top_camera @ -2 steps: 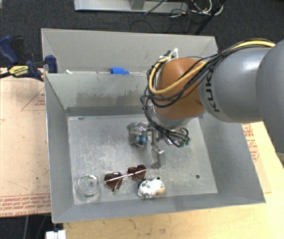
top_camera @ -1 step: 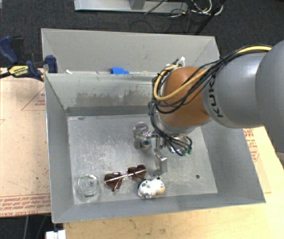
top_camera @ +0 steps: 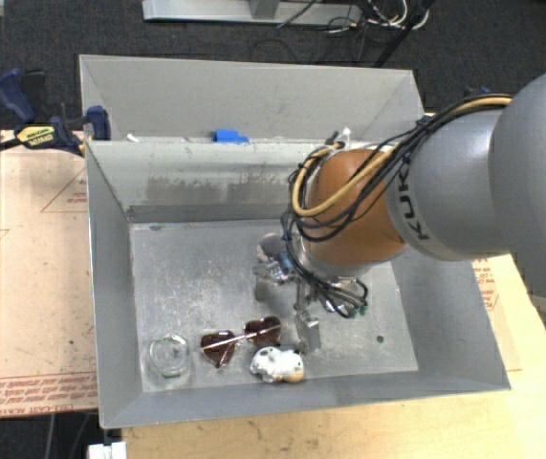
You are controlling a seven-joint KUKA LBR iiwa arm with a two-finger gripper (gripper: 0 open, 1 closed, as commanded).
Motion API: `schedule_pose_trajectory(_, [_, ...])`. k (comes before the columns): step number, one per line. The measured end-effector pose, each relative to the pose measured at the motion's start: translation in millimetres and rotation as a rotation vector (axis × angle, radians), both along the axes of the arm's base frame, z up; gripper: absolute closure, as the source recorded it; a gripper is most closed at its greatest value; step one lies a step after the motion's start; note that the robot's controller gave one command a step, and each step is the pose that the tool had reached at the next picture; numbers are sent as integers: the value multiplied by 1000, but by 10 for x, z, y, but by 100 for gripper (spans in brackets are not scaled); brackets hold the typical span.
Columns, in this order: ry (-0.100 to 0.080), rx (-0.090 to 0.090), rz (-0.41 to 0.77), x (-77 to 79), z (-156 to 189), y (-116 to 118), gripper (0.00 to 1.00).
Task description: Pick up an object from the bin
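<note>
We hang our gripper point(top_camera: 306, 331) lower centre, just beside the sunglasses point(top_camera: 242, 338), likely to grasp them; its state we cannot tell.

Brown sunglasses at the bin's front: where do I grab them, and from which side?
Take the sunglasses at the bridge between the two lenses, coming straight down from above. They seem to lie flat on the bin floor, and the bridge is their narrowest part; the white toy crowds one end.

Bin point(top_camera: 186, 275) matt, scuffed grey metal; sunglasses point(top_camera: 242, 340) glossy brown plastic, cup point(top_camera: 168, 355) clear & shiny.
</note>
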State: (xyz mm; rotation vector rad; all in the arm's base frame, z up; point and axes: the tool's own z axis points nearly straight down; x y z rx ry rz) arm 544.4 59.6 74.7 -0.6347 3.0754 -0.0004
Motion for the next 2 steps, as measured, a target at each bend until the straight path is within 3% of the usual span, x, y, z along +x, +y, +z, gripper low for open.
schedule_pose_trajectory(1, [2,1,154,-38,-32,271,0])
schedule_pose_trajectory(2, [-1,2,176,78,-44,590,100])
